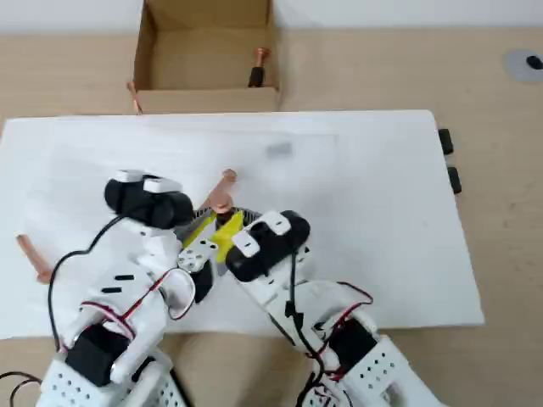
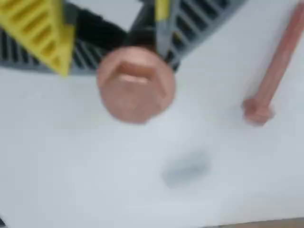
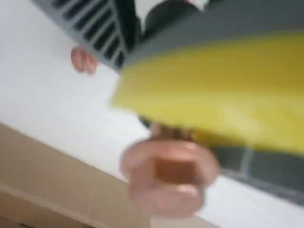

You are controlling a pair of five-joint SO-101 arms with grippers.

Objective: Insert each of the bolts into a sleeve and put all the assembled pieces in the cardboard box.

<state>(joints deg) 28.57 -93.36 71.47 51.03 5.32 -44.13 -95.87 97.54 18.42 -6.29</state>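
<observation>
- Right gripper: clenched on a bolt at frame centre, over the white sheet.
- Left gripper: just beside that bolt; cannot tell whether it grips.
- Second bolt: lies loose nearby.
- Box: top centre, holding one assembled piece.

You get the near bolt only as a blurred head; its shank is hidden. The other bolt runs off the edge.
</observation>
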